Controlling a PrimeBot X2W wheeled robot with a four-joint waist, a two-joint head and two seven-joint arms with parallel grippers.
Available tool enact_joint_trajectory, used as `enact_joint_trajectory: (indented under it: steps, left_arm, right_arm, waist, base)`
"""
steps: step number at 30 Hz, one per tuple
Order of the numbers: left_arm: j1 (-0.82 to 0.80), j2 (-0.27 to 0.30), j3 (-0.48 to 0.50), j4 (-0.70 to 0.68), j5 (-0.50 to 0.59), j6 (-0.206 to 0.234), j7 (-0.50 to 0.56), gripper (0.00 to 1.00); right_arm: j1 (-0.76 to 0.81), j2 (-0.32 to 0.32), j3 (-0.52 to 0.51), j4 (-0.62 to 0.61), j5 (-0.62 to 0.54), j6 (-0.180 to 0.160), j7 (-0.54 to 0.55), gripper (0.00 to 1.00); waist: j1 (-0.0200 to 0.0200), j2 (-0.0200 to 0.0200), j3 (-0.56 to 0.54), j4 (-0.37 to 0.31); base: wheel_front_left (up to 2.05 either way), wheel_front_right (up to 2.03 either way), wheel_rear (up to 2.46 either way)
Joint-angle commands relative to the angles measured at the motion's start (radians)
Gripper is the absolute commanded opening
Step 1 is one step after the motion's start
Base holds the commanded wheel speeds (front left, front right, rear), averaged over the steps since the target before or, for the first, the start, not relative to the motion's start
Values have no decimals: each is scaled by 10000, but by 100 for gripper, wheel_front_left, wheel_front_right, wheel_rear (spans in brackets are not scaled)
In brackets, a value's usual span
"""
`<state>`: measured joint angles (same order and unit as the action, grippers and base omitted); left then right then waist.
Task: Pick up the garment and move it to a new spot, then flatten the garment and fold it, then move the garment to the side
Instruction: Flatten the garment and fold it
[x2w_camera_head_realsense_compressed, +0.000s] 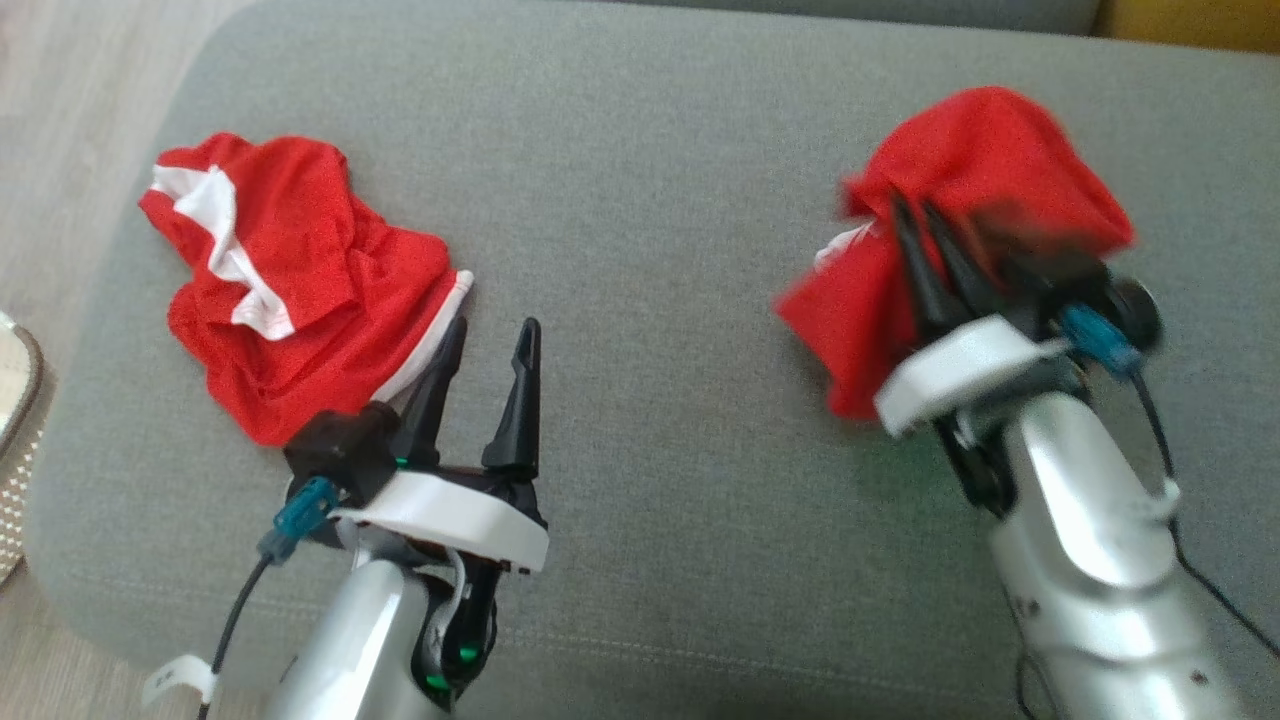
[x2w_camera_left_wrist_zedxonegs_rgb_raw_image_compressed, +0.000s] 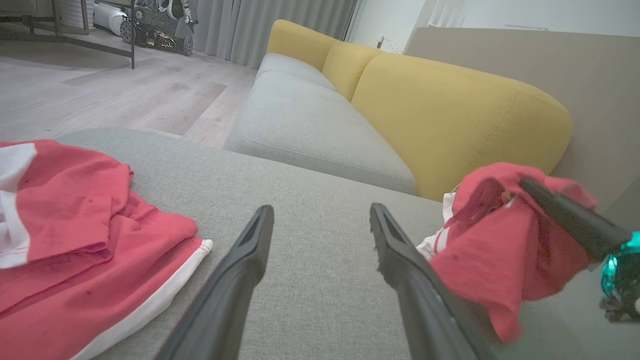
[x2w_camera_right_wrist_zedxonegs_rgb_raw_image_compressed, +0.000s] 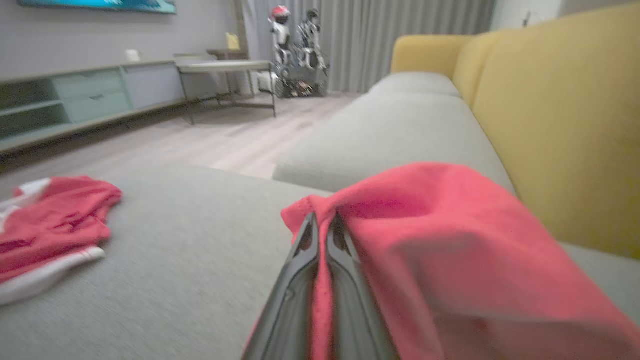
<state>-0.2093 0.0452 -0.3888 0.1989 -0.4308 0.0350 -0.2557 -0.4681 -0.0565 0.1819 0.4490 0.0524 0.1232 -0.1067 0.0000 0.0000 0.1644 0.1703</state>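
A red garment (x2w_camera_head_realsense_compressed: 990, 190) with white trim hangs bunched and lifted off the grey cushion at the right, draped over my right gripper (x2w_camera_head_realsense_compressed: 915, 215), which is shut on it. The right wrist view shows the cloth (x2w_camera_right_wrist_zedxonegs_rgb_raw_image_compressed: 440, 240) pinched between the closed fingers. A second red garment with white stripes (x2w_camera_head_realsense_compressed: 290, 280) lies crumpled on the cushion at the left. Just right of that garment's lower edge, my left gripper (x2w_camera_head_realsense_compressed: 495, 335) stands open and holds nothing. In the left wrist view its fingers (x2w_camera_left_wrist_zedxonegs_rgb_raw_image_compressed: 255, 245) spread over bare cushion, with the held garment (x2w_camera_left_wrist_zedxonegs_rgb_raw_image_compressed: 505, 250) at right.
The work surface is a wide grey cushion (x2w_camera_head_realsense_compressed: 650, 250), with wood floor (x2w_camera_head_realsense_compressed: 50, 120) past its left edge. A grey sofa seat (x2w_camera_left_wrist_zedxonegs_rgb_raw_image_compressed: 310, 120) with yellow backrests (x2w_camera_left_wrist_zedxonegs_rgb_raw_image_compressed: 450, 110) stands behind. A woven object (x2w_camera_head_realsense_compressed: 15, 400) sits at the far left edge.
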Motion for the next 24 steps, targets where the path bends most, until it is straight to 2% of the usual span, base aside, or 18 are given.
enact_joint_trajectory:
  steps: [1, 6, 10, 16, 24]
  left_arm:
    - [-259, 51, 243, -258, -65, 36, -61, 100]
    - [-89, 51, 119, -203, -194, 67, -61, 100]
    - [88, 51, 129, -220, -256, 128, -61, 100]
    - [161, 51, 185, -372, -240, 179, -61, 100]
    - [-57, 51, 115, -431, -196, 162, -61, 100]
  right_arm:
    - [-621, 59, 445, -542, 168, 75, -57, 0]
    - [-1688, 60, 1502, -1518, 1820, 75, 318, 0]
    - [-2223, 61, 1091, -1828, 2714, 75, 921, 0]
    - [-2010, 8, -1113, -1600, 2841, 75, 1740, 0]
    - [-991, -1237, -4595, -352, 1517, 75, 1755, 0]
  waist:
    - [0, 0, -153, 36]
    - [0, 0, -593, 133]
    - [0, 0, -834, 130]
    - [0, 0, -656, -34]
    - [0, 0, -183, -292]
  base:
    - [0, 0, 0]
    - [0, 0, 0]
    - [0, 0, 0]
    - [0, 0, 0]
    - [0, 0, 0]
